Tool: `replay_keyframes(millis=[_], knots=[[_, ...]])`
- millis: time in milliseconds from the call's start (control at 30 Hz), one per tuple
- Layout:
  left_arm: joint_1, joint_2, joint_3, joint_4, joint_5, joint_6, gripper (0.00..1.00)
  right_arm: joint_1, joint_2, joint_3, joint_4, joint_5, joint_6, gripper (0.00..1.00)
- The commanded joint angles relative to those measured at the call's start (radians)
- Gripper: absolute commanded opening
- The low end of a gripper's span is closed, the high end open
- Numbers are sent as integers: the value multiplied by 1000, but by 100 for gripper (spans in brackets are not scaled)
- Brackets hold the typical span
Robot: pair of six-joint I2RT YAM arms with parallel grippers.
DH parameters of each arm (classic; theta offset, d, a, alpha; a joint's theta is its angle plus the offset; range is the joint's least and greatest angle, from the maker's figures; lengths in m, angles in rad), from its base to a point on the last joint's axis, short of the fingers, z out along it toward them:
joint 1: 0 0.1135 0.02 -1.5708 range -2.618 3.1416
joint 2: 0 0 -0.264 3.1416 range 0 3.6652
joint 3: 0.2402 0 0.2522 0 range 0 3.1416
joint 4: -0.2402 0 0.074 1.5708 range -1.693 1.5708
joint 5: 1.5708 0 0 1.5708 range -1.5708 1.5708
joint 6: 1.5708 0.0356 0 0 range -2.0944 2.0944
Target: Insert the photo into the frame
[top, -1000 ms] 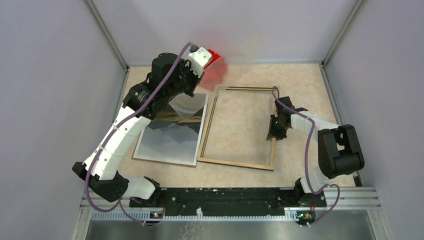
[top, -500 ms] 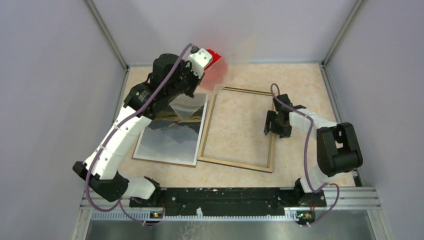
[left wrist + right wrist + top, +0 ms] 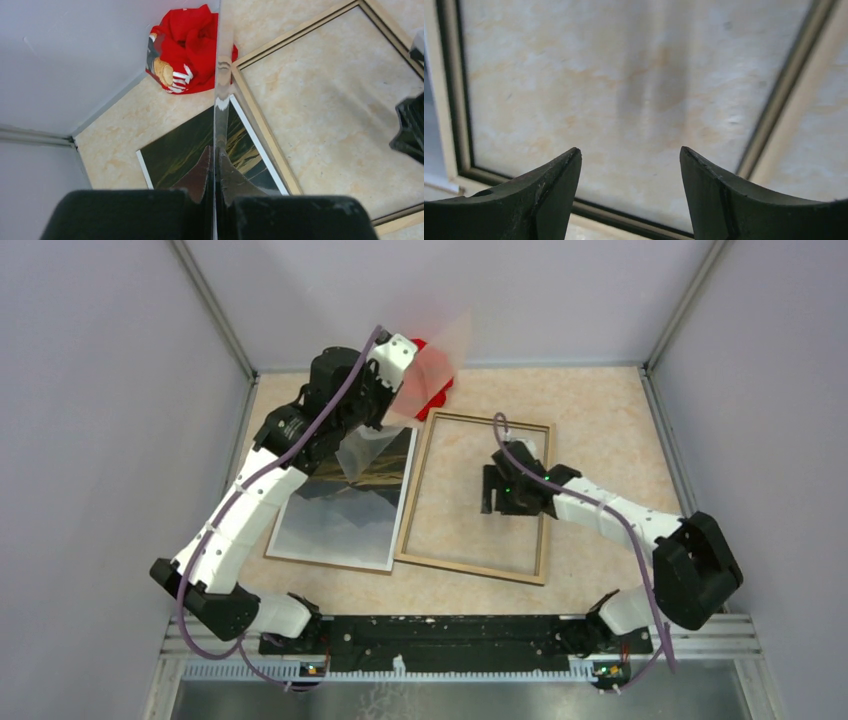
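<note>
Dark misty-mountain photo (image 3: 345,515) lies flat centre-left, just beside the light-wood rectangular frame (image 3: 470,569), which is back-up for loading; left gripper (image 3: 216,197) pinches a thin transparent pane (image 3: 222,50) upper left, keeping the opening free; right gripper (image 3: 629,150) gapes empty over the frame's opening.

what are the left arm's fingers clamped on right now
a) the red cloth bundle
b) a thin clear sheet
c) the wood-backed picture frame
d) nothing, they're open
b: the left wrist view shows the left fingers shut on the edge of a thin clear sheet, while the red cloth bundle and the thin wood-coloured rectangular frame lie well clear of them.
</note>
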Motion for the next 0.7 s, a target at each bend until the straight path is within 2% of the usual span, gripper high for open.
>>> replay_keyframes(millis=[0,100,267,467,567,667], knots=[[18,-23,-40,84,-47,16,0,162,48,-31,111,-39,108,72],[18,-39,-84,101,-50,26,0,212,73,-66,113,-59,164,71],[20,-48,-96,75,-18,22,0,214,-19,-222,149,-98,245,70],[20,-41,-72,42,30,28,0,185,-113,-300,54,-96,273,70],[20,-41,-80,37,48,21,0,158,-181,-312,29,-80,274,70],[20,-37,-103,35,56,15,0,146,-224,-238,-30,-46,257,72]])
